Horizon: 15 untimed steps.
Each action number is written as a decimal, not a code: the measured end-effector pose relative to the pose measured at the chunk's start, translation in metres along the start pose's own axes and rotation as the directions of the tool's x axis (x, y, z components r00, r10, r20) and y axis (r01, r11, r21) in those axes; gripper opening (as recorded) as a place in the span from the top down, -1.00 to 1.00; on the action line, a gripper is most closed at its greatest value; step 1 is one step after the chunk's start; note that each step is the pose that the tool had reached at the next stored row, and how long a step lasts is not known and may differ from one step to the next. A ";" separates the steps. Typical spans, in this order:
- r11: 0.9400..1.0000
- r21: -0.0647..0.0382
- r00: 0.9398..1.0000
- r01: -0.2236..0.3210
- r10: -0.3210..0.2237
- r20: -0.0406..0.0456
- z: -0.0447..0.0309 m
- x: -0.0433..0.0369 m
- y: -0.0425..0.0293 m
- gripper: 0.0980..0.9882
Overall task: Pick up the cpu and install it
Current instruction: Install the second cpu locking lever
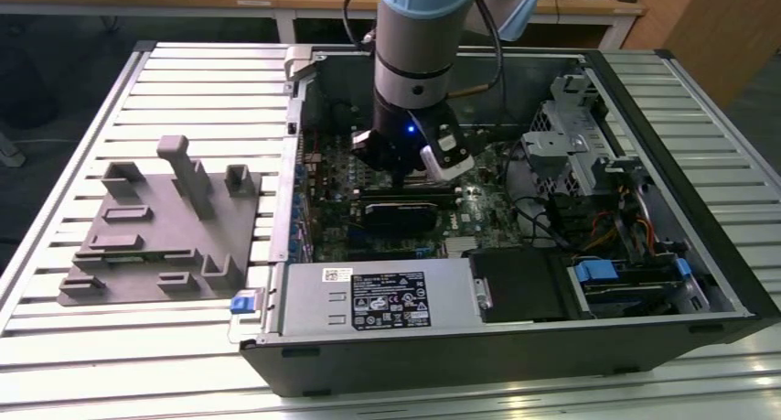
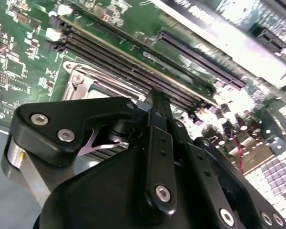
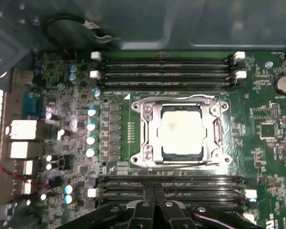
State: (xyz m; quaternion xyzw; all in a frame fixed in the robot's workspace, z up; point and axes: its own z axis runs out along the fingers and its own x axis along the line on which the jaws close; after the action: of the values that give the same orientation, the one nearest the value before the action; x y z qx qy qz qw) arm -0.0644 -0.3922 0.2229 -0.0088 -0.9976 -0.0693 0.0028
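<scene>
1. The landmark is the metal socket frame (image 3: 181, 134) on the green motherboard (image 3: 262, 143) inside the open computer case (image 1: 683, 283), which lies on its side on the slatted worktop (image 1: 134, 347).
2. The cpu (image 3: 181, 132), a flat square chip with a pale metal top, lies inside that socket frame, level with the board and square to the frame's edges. It looks already seated; the frame's bright steel surround sits around it, and I cannot tell whether the retaining parts are latched.
3. The gripper (image 3: 155, 198) hangs over the board just beside the socket frame, above the bank of dark memory slots (image 3: 171, 186) that runs along one side of it. In the first wrist view its two black fingers (image 3: 148, 210) meet at the tips with no visible gap, so it is closed and has hold of nothing.
4. The relation that counts: the cpu is not under the fingertips but offset across the memory slots, towards the frame's centre. Being square, the chip has no long axis; its edges run parallel to the slots.
5. In the exterior view the arm (image 1: 415, 63) stands upright over the middle of the case, with the socket frame hidden below its wrist.
6. Beside the case, on the exterior view's left, a grey fixture plate (image 1: 159, 228) rests on the worktop, well apart from the socket frame.
</scene>
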 end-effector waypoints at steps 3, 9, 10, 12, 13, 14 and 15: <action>1.000 0.008 1.000 0.000 0.000 0.000 0.0012 -0.0033 0.0065 0.98; 1.000 0.026 1.000 0.000 0.000 0.000 0.0035 -0.0104 0.0189 0.98; 1.000 0.029 1.000 0.000 0.000 0.000 0.0038 -0.0118 0.0204 0.98; 0.999 0.035 1.000 0.000 0.000 0.001 0.0043 -0.0147 0.0239 0.98; 0.999 0.037 1.000 0.000 0.000 0.001 0.0046 -0.0164 0.0256 0.98; 0.999 0.038 1.000 0.000 0.000 0.001 0.0048 -0.0183 0.0270 0.98; 0.999 0.040 1.000 0.000 0.000 0.001 0.0050 -0.0204 0.0283 0.98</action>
State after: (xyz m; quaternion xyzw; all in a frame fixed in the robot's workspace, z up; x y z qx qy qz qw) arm -0.0435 -0.3638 0.2218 -0.0089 -0.9987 -0.0494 0.0026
